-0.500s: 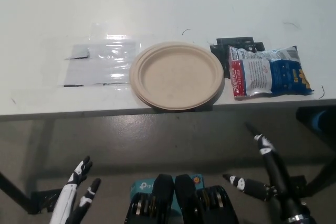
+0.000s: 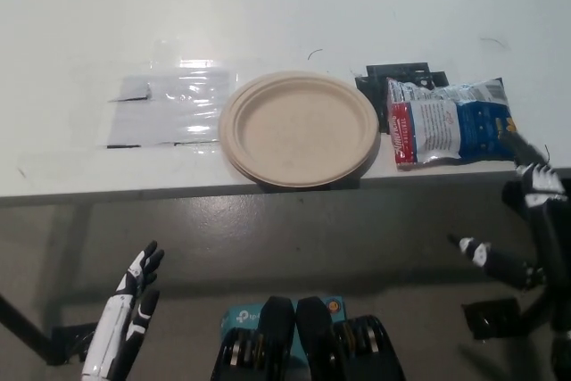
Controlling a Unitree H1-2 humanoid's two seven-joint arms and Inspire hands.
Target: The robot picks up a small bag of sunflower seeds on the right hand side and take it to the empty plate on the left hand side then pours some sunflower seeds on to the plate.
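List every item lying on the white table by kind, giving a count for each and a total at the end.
Paper plate: 1
Bag of sunflower seeds: 1
Clear plastic sheet: 1
Black mat under the bag: 1
Total: 4

Glossy plastic bag (image 2: 452, 122), matt paper plate (image 2: 300, 128)
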